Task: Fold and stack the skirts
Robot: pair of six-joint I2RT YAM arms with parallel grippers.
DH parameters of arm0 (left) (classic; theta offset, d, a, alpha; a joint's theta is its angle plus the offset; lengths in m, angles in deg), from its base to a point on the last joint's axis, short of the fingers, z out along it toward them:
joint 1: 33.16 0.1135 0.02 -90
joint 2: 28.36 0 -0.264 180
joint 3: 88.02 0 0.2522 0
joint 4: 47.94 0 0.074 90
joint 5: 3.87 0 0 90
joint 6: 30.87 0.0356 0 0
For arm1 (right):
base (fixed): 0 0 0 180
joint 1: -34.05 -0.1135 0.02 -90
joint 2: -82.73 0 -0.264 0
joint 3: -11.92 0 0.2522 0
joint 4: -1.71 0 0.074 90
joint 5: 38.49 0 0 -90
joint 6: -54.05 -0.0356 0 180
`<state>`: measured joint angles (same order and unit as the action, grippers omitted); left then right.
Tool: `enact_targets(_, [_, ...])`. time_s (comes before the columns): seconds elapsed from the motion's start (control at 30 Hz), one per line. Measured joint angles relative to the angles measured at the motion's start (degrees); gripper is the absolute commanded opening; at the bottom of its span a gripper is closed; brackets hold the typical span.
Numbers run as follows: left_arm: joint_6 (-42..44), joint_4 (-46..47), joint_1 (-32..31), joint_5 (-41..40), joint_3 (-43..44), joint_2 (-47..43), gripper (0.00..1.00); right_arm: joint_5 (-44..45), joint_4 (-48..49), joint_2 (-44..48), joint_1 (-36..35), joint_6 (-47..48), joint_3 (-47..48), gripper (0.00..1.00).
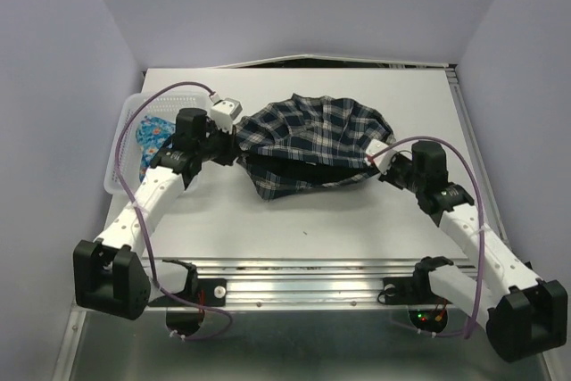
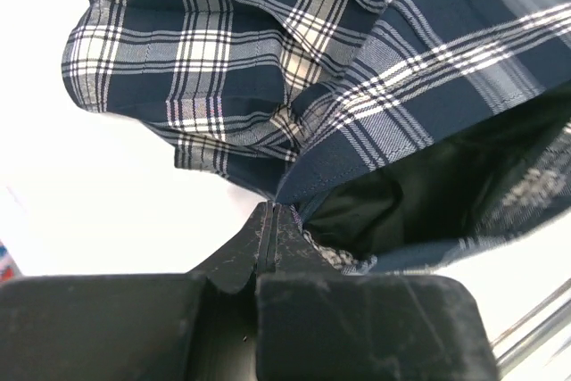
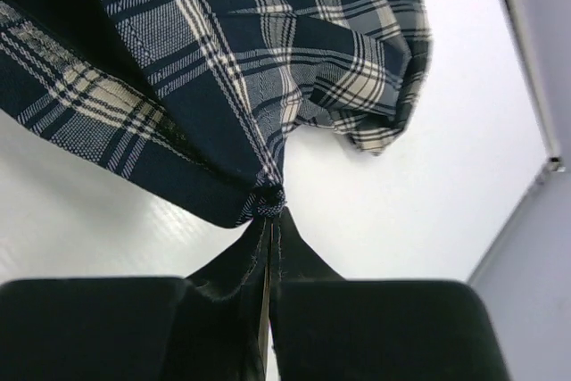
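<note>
Top view: plaid skirt point(image 1: 312, 142) lies mid white counter point(image 1: 312, 220), strung between left hand point(image 1: 237, 144) and right hand point(image 1: 378, 165). Blue floral skirt point(image 1: 153, 135) sits in lattice basket point(image 1: 123, 153) at the left. Lilac walls point(image 1: 53, 86) around.
Left wrist: fingers pinched tight on the plaid edge, dark lining visible.
Right wrist: fingers clamped on the plaid edge.
</note>
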<state>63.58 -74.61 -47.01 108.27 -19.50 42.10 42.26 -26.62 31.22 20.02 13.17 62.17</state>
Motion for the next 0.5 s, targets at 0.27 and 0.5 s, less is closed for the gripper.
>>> enact_targets(0.27, [15.7,-3.4,-1.2,2.2,-5.0,-9.0,0.84,-3.7,-3.5,-3.1,2.3,1.9,-2.1,0.01])
enact_targets(0.5, [29.4,-9.3,-1.2,8.4,-4.8,-8.7,0.98,-3.8,-5.9,-3.0,3.4,4.8,-4.7,0.01])
